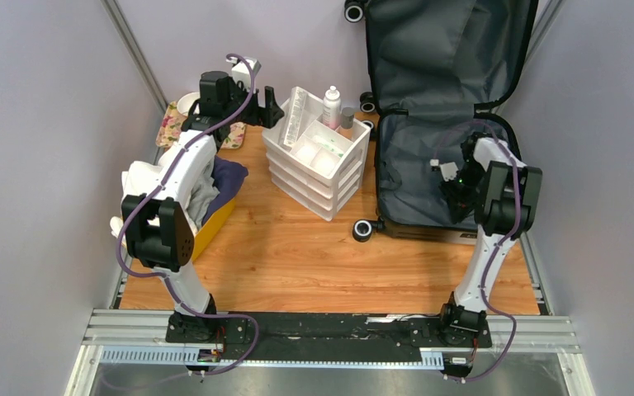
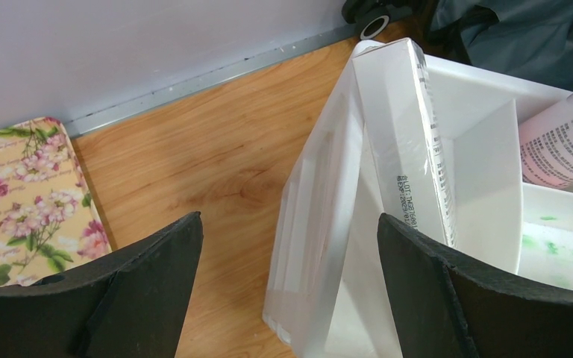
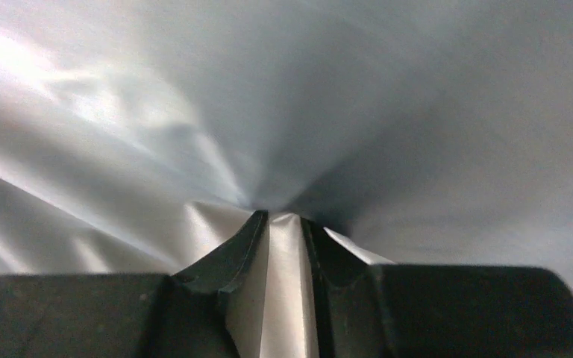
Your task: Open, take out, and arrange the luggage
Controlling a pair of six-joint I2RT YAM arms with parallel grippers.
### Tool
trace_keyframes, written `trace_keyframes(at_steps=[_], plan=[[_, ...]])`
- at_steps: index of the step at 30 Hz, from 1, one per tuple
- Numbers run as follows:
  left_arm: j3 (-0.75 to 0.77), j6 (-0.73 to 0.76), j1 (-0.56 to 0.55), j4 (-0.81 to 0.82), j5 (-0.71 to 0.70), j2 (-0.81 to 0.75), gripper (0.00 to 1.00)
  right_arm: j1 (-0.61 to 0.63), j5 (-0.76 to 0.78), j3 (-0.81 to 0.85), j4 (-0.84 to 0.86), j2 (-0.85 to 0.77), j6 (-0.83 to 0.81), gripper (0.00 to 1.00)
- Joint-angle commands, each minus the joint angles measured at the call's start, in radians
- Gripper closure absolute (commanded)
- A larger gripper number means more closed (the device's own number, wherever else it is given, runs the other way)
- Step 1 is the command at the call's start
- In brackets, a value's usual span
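The luggage (image 1: 417, 177) lies open at the back right of the table, its lid (image 1: 446, 49) leaning up against the wall and dark grey lining showing in both halves. My right gripper (image 1: 450, 188) is down inside the lower half. In the right wrist view it (image 3: 283, 220) is shut on a raised fold of the grey lining (image 3: 343, 89), which fills the whole view. My left gripper (image 1: 271, 111) hovers open at the back left corner of the white drawer organizer (image 1: 305, 186). Its fingers (image 2: 157, 276) straddle the organizer's corner wall (image 2: 321, 224) without touching it.
The organizer holds a long white box (image 2: 410, 142) and a pink-white bottle (image 1: 331, 106). A yellow bin (image 1: 215, 223) with clothes (image 1: 223, 177) stands at the left under my left arm. A floral tray (image 2: 22, 194) sits at the back left. A luggage wheel (image 1: 364, 229) juts onto the wood.
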Motion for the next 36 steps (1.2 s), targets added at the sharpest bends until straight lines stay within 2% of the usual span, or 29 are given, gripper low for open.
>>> trace_keyframes(at_steps=[1,4,9,13,15,21,26,30,33,35,36], plan=[[0.008,0.029,0.008,0.024,0.012,-0.055,0.06,0.118,-0.248,0.061,-0.051,0.058,0.054,0.75],[-0.001,0.038,0.014,0.015,0.008,-0.069,0.06,0.199,-0.350,0.075,-0.054,0.072,0.057,0.73],[-0.021,0.035,0.022,0.012,0.002,-0.081,0.06,0.316,-0.521,0.190,-0.089,0.121,0.084,0.68],[-0.036,0.023,0.025,0.012,0.002,-0.095,0.06,0.337,-0.627,0.261,-0.071,0.142,0.149,0.65],[-0.049,0.014,0.026,0.017,0.004,-0.098,0.06,0.334,-0.619,0.273,-0.036,0.147,0.204,0.63],[-0.050,-0.014,0.029,0.026,0.004,-0.094,0.05,0.206,-0.466,0.220,-0.019,0.118,0.241,0.62],[-0.001,-0.035,0.031,-0.038,0.004,-0.069,0.05,0.010,-0.264,0.108,-0.024,0.011,0.129,0.62],[0.080,-0.025,0.031,-0.158,-0.028,-0.037,0.05,-0.130,-0.271,0.189,-0.059,-0.042,0.115,0.60],[0.134,-0.024,0.051,-0.259,-0.038,-0.025,0.06,-0.156,-0.335,0.306,-0.067,-0.077,0.120,0.55],[0.117,-0.014,0.080,-0.282,-0.027,-0.054,0.05,-0.161,-0.400,0.374,-0.058,-0.094,0.132,0.53],[0.103,0.008,0.092,-0.282,-0.027,-0.067,0.06,-0.161,-0.421,0.428,-0.024,-0.112,0.168,0.49]])
